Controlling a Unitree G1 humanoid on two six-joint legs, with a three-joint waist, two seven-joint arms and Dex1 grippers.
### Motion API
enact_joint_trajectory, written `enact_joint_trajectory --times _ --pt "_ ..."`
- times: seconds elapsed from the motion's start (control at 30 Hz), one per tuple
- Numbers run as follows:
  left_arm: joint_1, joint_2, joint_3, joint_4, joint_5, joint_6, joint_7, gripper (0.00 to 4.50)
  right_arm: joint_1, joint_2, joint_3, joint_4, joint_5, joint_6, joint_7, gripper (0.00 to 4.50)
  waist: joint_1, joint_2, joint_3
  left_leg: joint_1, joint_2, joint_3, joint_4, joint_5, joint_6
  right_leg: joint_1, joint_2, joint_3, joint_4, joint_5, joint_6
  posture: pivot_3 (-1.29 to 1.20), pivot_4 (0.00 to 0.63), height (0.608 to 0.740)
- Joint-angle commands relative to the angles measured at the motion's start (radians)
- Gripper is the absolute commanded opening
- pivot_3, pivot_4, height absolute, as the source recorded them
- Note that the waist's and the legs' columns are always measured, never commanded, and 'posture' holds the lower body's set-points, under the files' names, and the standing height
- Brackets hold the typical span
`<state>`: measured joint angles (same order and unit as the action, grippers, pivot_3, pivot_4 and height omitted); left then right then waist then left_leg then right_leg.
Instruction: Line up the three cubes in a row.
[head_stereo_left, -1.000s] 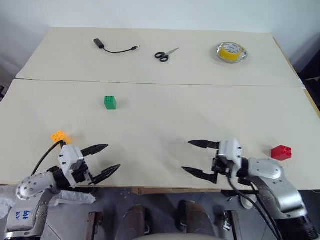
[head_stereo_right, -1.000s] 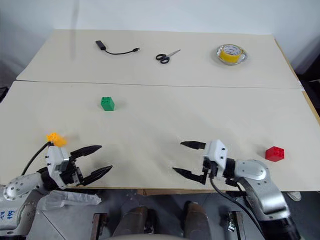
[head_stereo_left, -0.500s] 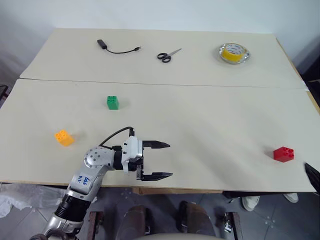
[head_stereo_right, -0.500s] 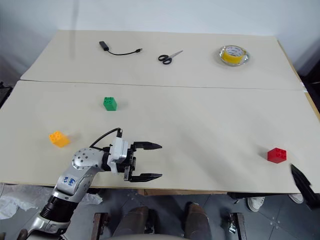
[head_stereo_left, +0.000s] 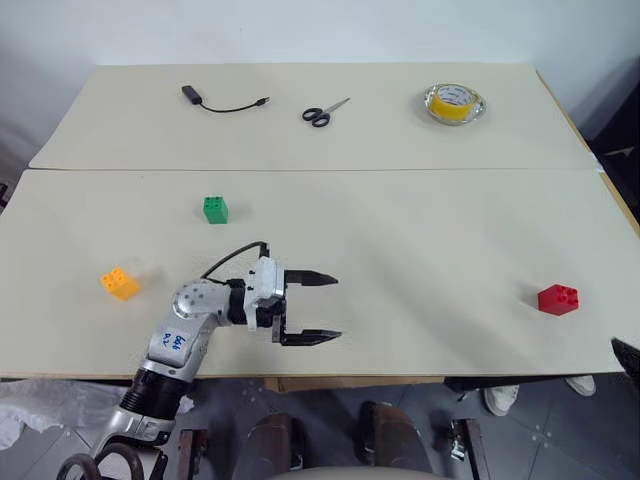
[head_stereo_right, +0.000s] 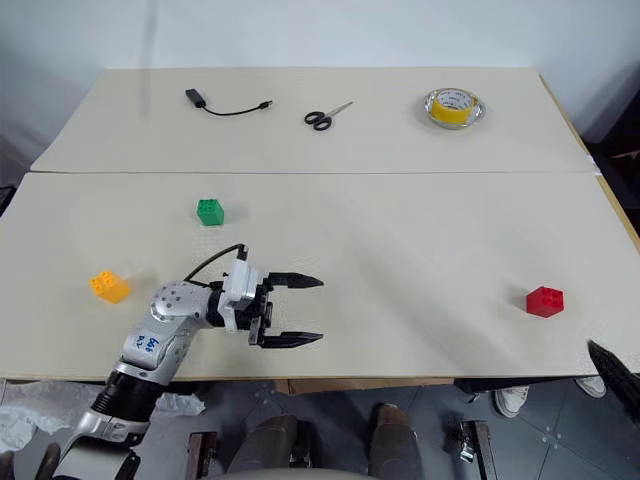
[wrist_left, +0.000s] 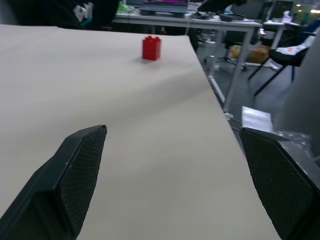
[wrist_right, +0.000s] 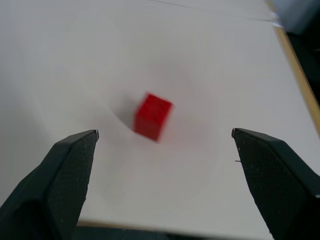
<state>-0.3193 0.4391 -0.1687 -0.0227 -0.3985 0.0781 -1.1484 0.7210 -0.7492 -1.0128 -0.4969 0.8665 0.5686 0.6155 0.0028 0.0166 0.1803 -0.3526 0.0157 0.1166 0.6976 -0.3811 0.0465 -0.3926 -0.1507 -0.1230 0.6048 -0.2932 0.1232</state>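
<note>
Cubes lying well apart on the worktop, none in a row.

Left pincer is hovering released and empty by the near edge, pointing toward the red cube far off at the right. Right pincer is standing released, red cube ahead of it. Yellow-orange cube is sitting near left; green cube is sitting farther back. Scissors, cable and tape roll are lying along the far side.
</note>
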Motion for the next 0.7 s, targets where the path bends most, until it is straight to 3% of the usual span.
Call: enact_joint_trajectory --times 0.03,0.13,0.33,0.53,0.7 --pt "0.021 -0.002 0.008 -0.023 -0.002 -0.018 0.002 4.50 -0.075 -0.127 -0.010 0.005 0.105 0.266 -0.157 4.48 0.005 0.000 0.000 0.000 0.000 0.000 0.000 0.000 0.000 0.000 0.000 0.000 0.000 0.000 0.000 0.00 0.150 0.740" --pt "0.027 -0.005 0.006 -0.034 0.004 -0.016 0.011 4.50 -0.209 -0.211 0.053 0.037 0.167 0.428 -0.264 4.48 0.013 -0.002 0.001 -0.002 -0.001 0.000 0.000 0.000 0.001 -0.001 0.001 -0.001 0.000 0.000 0.000 0.00 0.150 0.740" --pt "0.041 0.002 0.010 -0.049 0.010 -0.021 0.022 4.50 -0.415 -0.215 0.185 0.073 0.142 0.553 -0.397 4.48 0.026 -0.001 0.001 -0.005 -0.003 -0.002 0.002 0.000 0.001 -0.001 0.002 -0.006 0.001 0.000 0.001 0.00 0.150 0.740" --pt "0.050 0.013 0.018 -0.064 0.014 -0.022 0.037 4.50 -0.473 -0.194 0.308 0.075 0.028 0.588 -0.454 4.48 0.024 -0.001 0.001 -0.006 -0.004 -0.002 0.002 0.000 0.002 -0.001 0.003 -0.012 0.000 0.001 0.002 0.00 0.150 0.740" --pt "0.055 0.019 0.021 -0.075 0.013 -0.019 0.045 4.50 -0.512 -0.159 0.337 0.086 -0.020 0.587 -0.451 4.48 0.023 -0.001 0.001 -0.006 -0.004 -0.001 0.002 0.000 0.002 -0.001 0.003 -0.013 0.000 0.002 0.003 0.00 0.150 0.740"
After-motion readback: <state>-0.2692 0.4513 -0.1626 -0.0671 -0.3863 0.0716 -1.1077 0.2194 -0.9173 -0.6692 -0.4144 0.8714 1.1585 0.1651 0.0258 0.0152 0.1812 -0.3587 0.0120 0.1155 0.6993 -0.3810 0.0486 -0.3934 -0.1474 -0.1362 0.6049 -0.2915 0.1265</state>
